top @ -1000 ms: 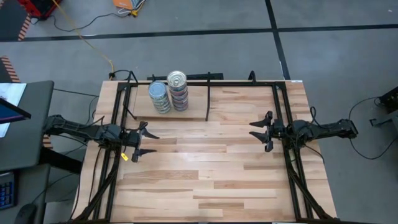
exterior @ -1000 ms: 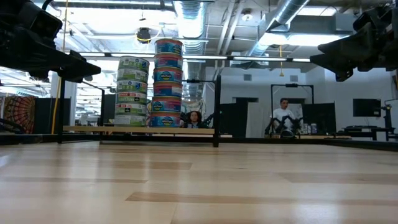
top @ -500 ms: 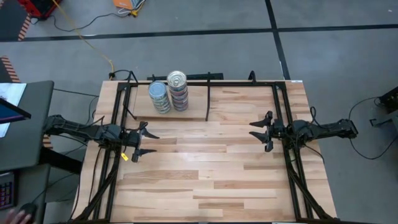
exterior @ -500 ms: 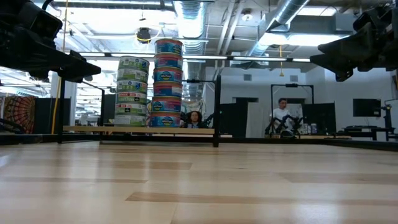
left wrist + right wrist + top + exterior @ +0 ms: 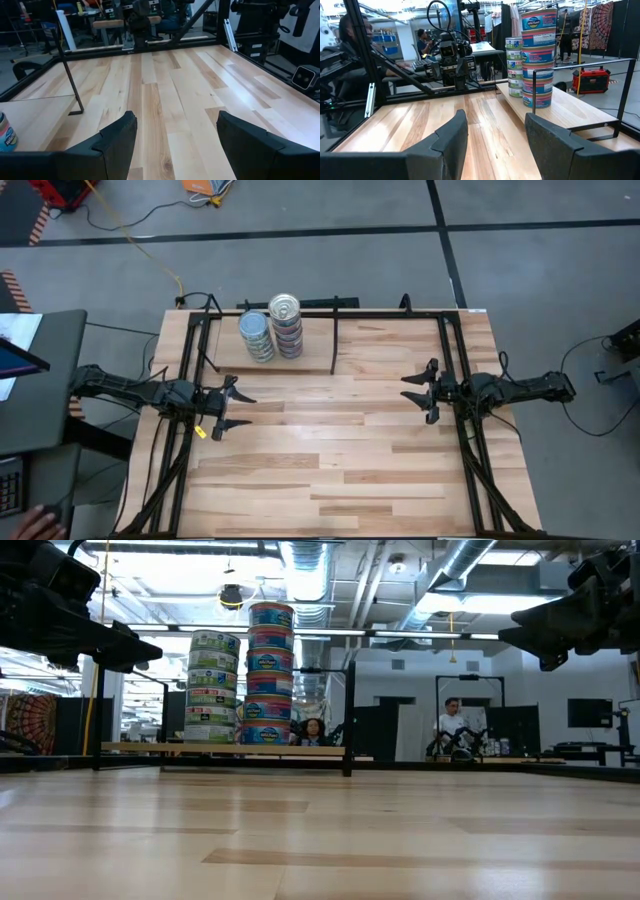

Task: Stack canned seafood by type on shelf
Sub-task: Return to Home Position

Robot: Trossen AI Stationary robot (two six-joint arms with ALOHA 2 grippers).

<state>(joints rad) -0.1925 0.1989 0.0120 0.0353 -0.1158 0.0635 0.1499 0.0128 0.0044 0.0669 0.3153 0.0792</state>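
Two stacks of canned seafood stand on the shelf (image 5: 312, 356) at the table's far left. The lower stack (image 5: 256, 337) has green labels and a bluish-grey top. The taller stack (image 5: 286, 325) beside it has pink and blue labels and a silver pull-tab top. The low view shows both, the green stack (image 5: 212, 687) and the taller stack (image 5: 270, 673). My left gripper (image 5: 238, 409) hovers open by the table's left edge, level, with nothing between its fingers. My right gripper (image 5: 412, 388) hovers open by the right edge, also with nothing in it.
A thin black wire frame (image 5: 334, 335) stands at the shelf's end, right of the stacks. Black frame rails (image 5: 470, 450) run along both table sides. Bare wood lies between the arms. A person's hand (image 5: 40, 522) rests at a desk off the table's left; people sit in the room behind.
Both arms and both stacks have kept still. A person's hand has come into view at the desk off the table's near left corner.
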